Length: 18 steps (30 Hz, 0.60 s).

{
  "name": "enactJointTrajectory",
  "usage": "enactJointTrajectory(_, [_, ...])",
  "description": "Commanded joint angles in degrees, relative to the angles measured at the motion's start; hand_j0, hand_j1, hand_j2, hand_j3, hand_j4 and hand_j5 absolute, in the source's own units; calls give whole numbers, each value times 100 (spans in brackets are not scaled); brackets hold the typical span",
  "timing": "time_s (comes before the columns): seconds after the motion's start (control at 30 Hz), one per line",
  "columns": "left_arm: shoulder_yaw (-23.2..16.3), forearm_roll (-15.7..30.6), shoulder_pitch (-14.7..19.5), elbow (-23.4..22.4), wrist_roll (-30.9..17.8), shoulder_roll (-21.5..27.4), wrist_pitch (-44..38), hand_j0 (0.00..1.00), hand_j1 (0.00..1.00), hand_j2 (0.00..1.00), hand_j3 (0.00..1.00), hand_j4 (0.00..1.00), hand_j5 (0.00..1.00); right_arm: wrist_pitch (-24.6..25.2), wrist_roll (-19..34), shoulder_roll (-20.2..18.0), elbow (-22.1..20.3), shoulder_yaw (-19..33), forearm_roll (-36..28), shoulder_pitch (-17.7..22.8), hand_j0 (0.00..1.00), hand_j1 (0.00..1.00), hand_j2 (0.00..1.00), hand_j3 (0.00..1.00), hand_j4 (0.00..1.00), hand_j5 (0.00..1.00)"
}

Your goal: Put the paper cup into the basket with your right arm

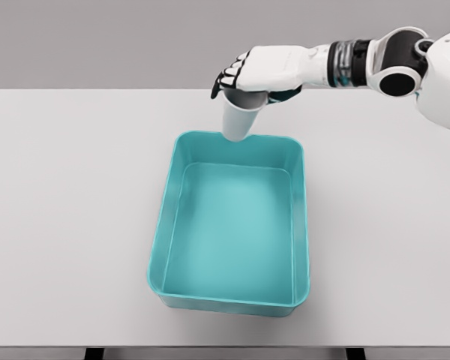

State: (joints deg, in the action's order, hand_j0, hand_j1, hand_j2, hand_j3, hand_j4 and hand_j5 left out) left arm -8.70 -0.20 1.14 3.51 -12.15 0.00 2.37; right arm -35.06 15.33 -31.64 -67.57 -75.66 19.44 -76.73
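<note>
A white paper cup (239, 118) hangs upright in the air, its base just above the far rim of the teal basket (298, 225). My right hand (249, 81) grips the cup around its top, fingers curled over the rim, with the arm reaching in from the upper right. The basket is a rectangular tub in the middle of the table, and nothing lies inside it. My left arm does not show.
The white table (67, 225) stretches wide on both sides of the basket, with its front edge near the bottom of the picture. A grey wall stands behind the table.
</note>
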Motion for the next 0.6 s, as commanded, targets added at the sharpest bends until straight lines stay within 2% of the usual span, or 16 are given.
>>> enactJointTrajectory(0.0, [0, 2, 0, 0, -7, 0, 0, 100, 100, 100, 100, 100, 100, 6, 5, 17, -187, 7, -28, 0, 63, 63, 63, 63, 63, 63])
enactJointTrajectory(0.27, [-8, 2, 0, 0, 2, 0, 0, 100, 100, 100, 100, 100, 100, 6, -4, 17, -477, 7, -46, 290, 60, 60, 60, 60, 60, 60])
enactJointTrajectory(0.57, [0, 2, 0, 0, 2, 0, 0, 100, 100, 100, 100, 100, 100, 6, -4, 61, -477, 7, -46, 545, 61, 61, 61, 61, 61, 61])
